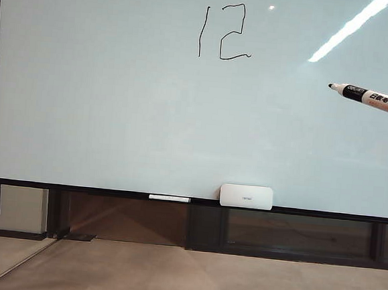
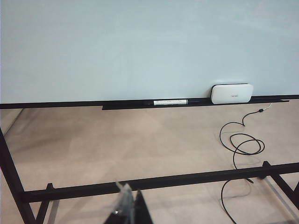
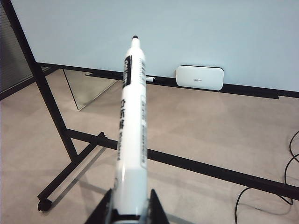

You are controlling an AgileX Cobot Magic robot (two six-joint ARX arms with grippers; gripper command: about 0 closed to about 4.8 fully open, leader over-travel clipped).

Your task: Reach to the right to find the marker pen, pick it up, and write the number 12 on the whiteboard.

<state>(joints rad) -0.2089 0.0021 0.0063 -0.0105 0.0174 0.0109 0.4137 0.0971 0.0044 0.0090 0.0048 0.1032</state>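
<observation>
The "12" (image 1: 224,32) already sits in black ink high on the big glossy pale whiteboard (image 1: 116,112), so the writing step looks finished. The slim white-barrelled marker pen (image 1: 372,100) is off at the right, tip clear of the board, clamped at its rear end in the right gripper (image 3: 127,212). The left gripper (image 2: 127,212) hangs low and near; it's fully shut on nothing. Next call: likely just retreat.
</observation>
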